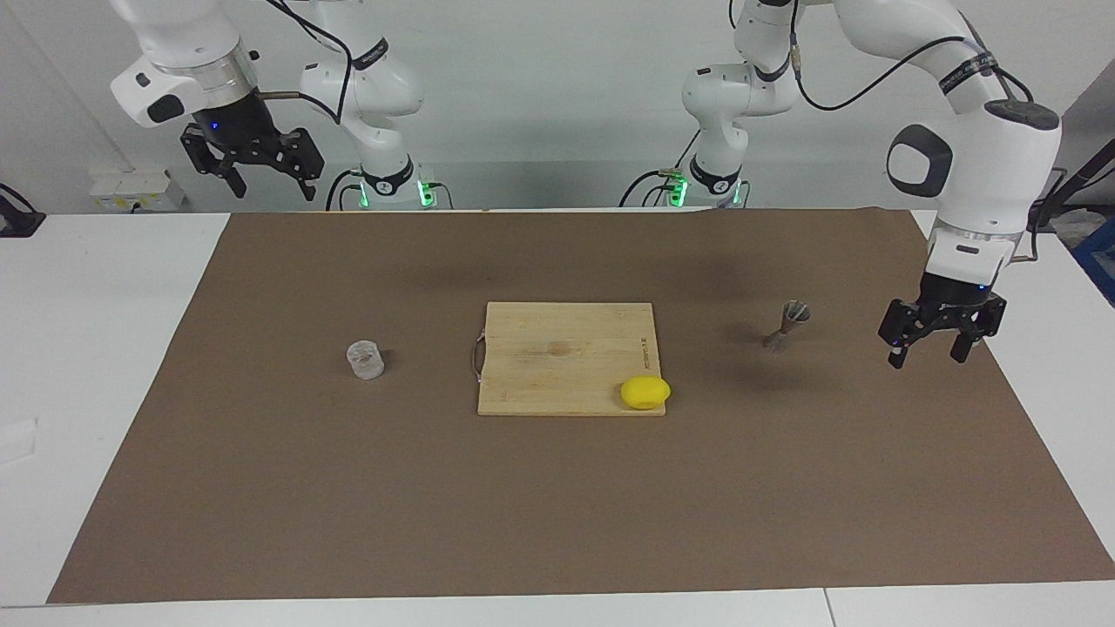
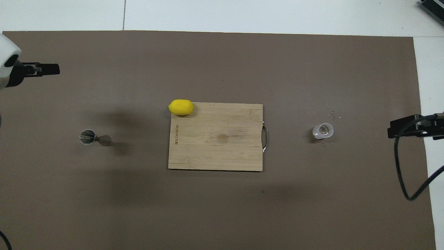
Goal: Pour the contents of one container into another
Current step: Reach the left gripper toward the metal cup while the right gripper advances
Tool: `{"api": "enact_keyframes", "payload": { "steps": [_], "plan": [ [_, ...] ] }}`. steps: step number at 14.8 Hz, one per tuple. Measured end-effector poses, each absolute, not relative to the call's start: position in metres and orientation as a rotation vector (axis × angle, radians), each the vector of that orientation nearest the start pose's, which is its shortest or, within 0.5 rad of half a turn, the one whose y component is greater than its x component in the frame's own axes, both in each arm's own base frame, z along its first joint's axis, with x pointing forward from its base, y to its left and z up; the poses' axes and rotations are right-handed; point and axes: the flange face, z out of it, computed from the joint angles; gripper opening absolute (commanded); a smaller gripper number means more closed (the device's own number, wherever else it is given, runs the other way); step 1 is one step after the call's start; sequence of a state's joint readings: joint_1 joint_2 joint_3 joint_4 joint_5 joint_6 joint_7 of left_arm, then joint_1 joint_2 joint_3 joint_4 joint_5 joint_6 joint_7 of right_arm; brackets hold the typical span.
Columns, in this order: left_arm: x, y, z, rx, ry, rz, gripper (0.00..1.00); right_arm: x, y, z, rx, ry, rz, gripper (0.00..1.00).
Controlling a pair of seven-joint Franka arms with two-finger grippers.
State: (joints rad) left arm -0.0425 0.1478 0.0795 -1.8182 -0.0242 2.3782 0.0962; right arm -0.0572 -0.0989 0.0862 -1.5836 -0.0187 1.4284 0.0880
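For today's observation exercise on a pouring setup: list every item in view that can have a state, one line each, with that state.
glass cup: upright on the mat, not held.
jigger: upright on the mat, not held.
lemon: lying on a corner of the cutting board.
cutting board: flat on the mat.
left gripper: open, low over the mat beside the jigger.
right gripper: open, raised, waiting.

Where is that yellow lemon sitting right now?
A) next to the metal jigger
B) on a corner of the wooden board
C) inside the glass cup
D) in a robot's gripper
B: the lemon rests on a corner of the wooden board, at the edge farther from the robots.
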Motion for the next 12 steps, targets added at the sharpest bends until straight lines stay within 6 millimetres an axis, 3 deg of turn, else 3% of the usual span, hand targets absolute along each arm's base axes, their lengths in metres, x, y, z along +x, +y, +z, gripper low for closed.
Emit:
{"api": "enact_keyframes", "payload": {
  "steps": [1, 5, 7, 10, 12],
  "plan": [
    [0.639, 0.01, 0.497, -3.058, 0.091, -0.647, 1.0, 0.508, 0.016, 0.659, -3.169, 0.096, 0.087, 0.99],
    [0.64, -0.001, 0.497, -3.063, 0.114, -0.64, 1.0, 0.507, 0.018, 0.661, -3.16, 0.083, 0.082, 0.99],
    [0.635, -0.027, 0.497, -3.1, 0.179, -0.492, 1.0, 0.506, 0.02, 0.662, -3.158, 0.06, 0.079, 0.99],
    [0.628, -0.081, 0.513, -3.119, 0.316, -0.38, 1.0, 0.507, 0.026, 0.662, -3.158, 0.041, 0.062, 0.99],
    [0.623, -0.099, 0.518, -3.123, 0.359, -0.325, 1.0, 0.511, 0.026, 0.662, -3.157, 0.062, 0.022, 0.98]
  ]
}}
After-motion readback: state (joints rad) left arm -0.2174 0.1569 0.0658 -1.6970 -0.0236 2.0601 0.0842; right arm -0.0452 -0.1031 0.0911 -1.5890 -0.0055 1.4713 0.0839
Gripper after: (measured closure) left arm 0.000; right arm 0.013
